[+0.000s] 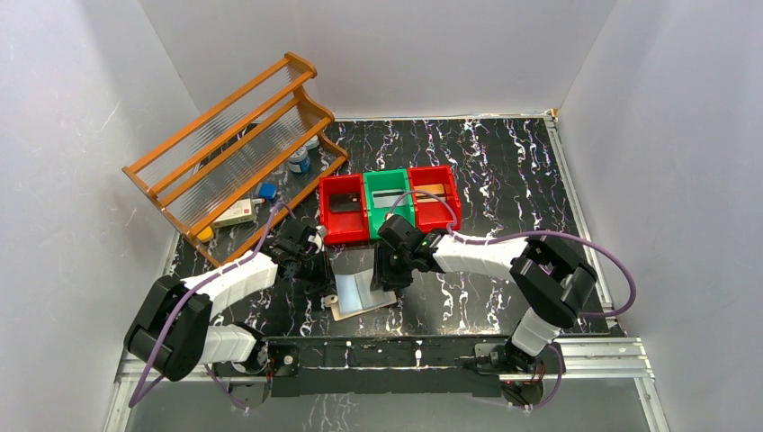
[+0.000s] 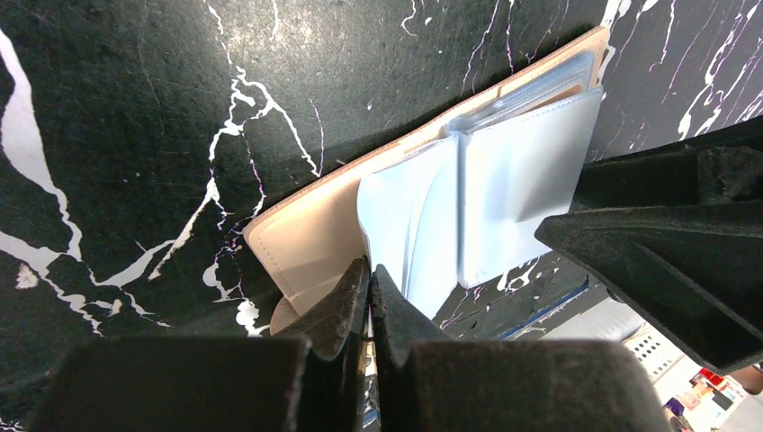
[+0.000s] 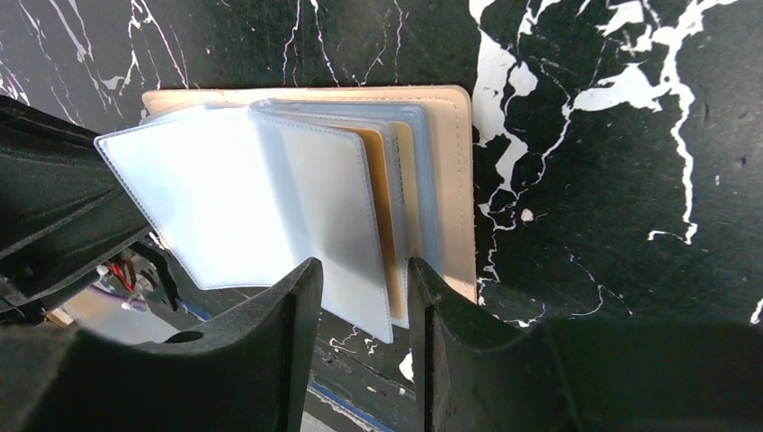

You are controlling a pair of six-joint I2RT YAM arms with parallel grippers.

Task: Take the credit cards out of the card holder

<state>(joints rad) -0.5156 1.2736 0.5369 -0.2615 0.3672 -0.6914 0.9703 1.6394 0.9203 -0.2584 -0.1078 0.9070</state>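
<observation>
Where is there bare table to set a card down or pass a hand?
Free: the table right of the bins, and the strip behind them. Crowded: around the card holder, between the left fingers and right fingers, and beside the rack.

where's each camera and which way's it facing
Top external: high behind the robot, looking down on the table; left arm, right arm show.
Left wrist: on the left arm, facing down at the card holder; left pincer shut.
Right wrist: on the right arm, facing down at its sleeves; right pincer open.
Shared: both wrists see the card holder.
</observation>
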